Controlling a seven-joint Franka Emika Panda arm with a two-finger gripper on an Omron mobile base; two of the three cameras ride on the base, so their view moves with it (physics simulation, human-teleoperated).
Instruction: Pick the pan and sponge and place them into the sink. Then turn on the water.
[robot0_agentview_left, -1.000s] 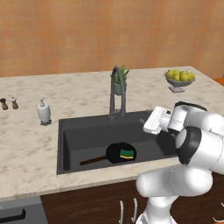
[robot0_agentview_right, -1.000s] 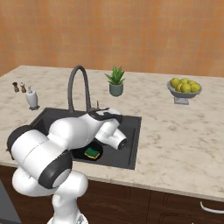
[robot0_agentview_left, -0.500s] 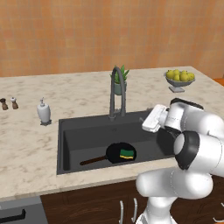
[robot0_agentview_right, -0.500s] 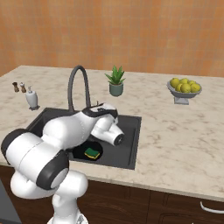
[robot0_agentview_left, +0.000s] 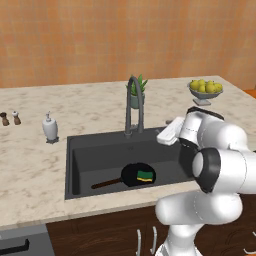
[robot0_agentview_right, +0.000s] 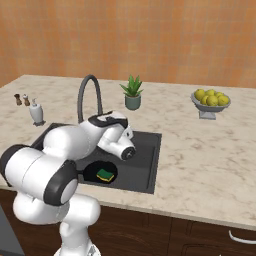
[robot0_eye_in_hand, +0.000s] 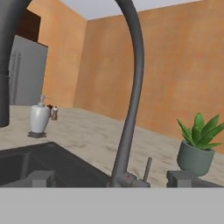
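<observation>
The black pan (robot0_agentview_left: 131, 176) lies on the floor of the dark sink (robot0_agentview_left: 95, 155), its brown handle pointing left. The yellow and green sponge (robot0_agentview_left: 145, 175) rests on the pan; both also appear in the right base view, pan (robot0_agentview_right: 92, 172) and sponge (robot0_agentview_right: 105, 174). The arched faucet (robot0_agentview_left: 133, 102) stands at the sink's back edge, and no water runs from it. My gripper (robot0_agentview_left: 164, 135) hovers over the sink's right part, just right of the faucet base. In the hand view the gripper (robot0_eye_in_hand: 111, 178) is open, with the faucet (robot0_eye_in_hand: 131, 109) and its small lever (robot0_eye_in_hand: 147, 168) straight ahead.
A white soap bottle (robot0_agentview_left: 49, 127) stands left of the sink, with two small shakers (robot0_agentview_left: 10, 118) further left. A potted plant (robot0_agentview_left: 136, 95) sits behind the faucet. A bowl of yellow-green fruit (robot0_agentview_left: 205, 90) is on the counter at the right.
The hand has moved a little left and up, closer to the faucet base. Pan and sponge lie unchanged in the sink.
</observation>
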